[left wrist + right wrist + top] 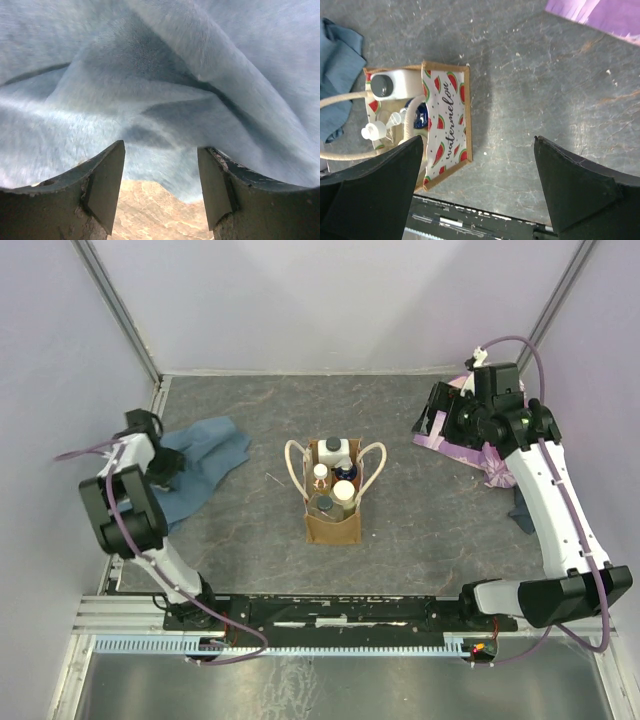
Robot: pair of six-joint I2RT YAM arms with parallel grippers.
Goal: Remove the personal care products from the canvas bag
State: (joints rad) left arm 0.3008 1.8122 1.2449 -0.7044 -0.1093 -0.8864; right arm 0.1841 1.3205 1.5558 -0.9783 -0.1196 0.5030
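The canvas bag [333, 523] stands upright mid-table with its cream handles spread to both sides. The personal care products stand inside it: a white bottle with a dark cap [334, 450], a cream-capped bottle [344, 490], a blue cap [343, 474] and a dark-lidded jar [324, 505]. The right wrist view shows the bag's watermelon lining [445, 117], the white bottle [395, 85] and a pale cap [372, 131]. My left gripper [167, 466] [161, 185] is open, low over the blue cloth [150, 80], far left of the bag. My right gripper [428, 421] [479, 145] is wide open and empty, far right of the bag.
The blue cloth [205, 455] lies crumpled at the left, under my left arm. A pink-purple cloth [470, 448] [600, 12] lies at the back right beneath my right arm. Walls close the table in on three sides. A black rail [340, 610] runs along the near edge.
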